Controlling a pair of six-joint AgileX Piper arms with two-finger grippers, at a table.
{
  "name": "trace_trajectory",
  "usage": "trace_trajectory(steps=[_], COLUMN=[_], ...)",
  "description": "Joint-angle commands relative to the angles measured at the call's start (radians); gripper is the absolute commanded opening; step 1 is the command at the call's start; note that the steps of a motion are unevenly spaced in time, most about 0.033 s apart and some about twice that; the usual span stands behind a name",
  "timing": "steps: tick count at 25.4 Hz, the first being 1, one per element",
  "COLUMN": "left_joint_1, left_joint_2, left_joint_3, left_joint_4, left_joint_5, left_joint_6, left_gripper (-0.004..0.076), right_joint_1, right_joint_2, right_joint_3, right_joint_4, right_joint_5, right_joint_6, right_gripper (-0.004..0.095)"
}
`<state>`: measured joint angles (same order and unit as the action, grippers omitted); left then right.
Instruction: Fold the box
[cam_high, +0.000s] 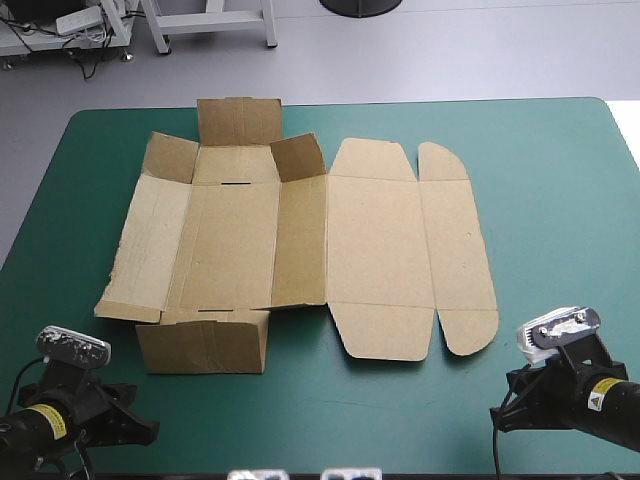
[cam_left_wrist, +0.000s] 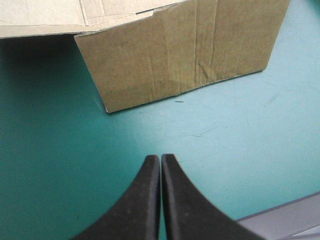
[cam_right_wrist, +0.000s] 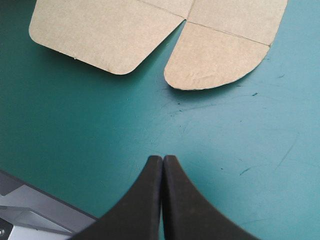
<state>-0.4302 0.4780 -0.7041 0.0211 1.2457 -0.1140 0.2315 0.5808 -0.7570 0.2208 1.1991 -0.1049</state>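
The teal-green table (cam_high: 560, 200) bears the brown box (cam_high: 380, 250), mostly flat.

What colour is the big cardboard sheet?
Brown. The flat cut sheet of brown board shows best in the high view.

So the box (cam_high: 300, 240) is 1 cut sheet of brown board, opened out in the middle of the teal-green table (cam_high: 560, 180), long side running left to right. The right half lies dead flat: 2 plain panels with rounded tabs at the far end and rounded tabs (cam_right_wrist: 215, 60) at the near end. The left half is creased into long panels, each end showing a thin slot. There the near end flap (cam_left_wrist: 185, 50) is tipped up off the cover, the far end flap (cam_high: 240, 121) sticks out past the sheet's far edge, and 2 small corner flaps (cam_high: 298, 158) beside it tilt up.
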Motion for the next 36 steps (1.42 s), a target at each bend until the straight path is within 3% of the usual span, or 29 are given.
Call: trace_trajectory(steps=[1,16,21,29,36], left_joint_1=[-0.005,-0.005,-0.005,-0.005,-0.003], left_joint_2=[0.011,0.011,0.029,0.269,0.502], left_joint_3=[-0.026,-0.026,-0.026,-0.057,-0.292], left_joint_4=[-0.007,-0.021,-0.016,-0.003,-0.021], left_joint_5=[0.032,0.017,-0.067,-0.184,-0.239], left_joint_6=[-0.004,-0.004,-0.024,0.006,0.126], left_gripper=[-0.0001,-0.0001,-0.0001,0.0001,0.0080], right_joint_1=[0.003,0.003,0.003,0.003,0.003], right_joint_2=[0.003,0.003,0.003,0.003,0.003], right_joint_3=[-0.025,-0.025,-0.025,-0.025,-0.025], right_joint_4=[0.012,0.012,0.012,0.012,0.012], right_joint_5=[-0.044,-0.044,-0.044,-0.044,-0.047], right_joint_6=[-0.012,-0.012,-0.012,-0.016,-0.027], right_gripper=[-0.0018,-0.0018,-0.0018,-0.0018,-0.0018])
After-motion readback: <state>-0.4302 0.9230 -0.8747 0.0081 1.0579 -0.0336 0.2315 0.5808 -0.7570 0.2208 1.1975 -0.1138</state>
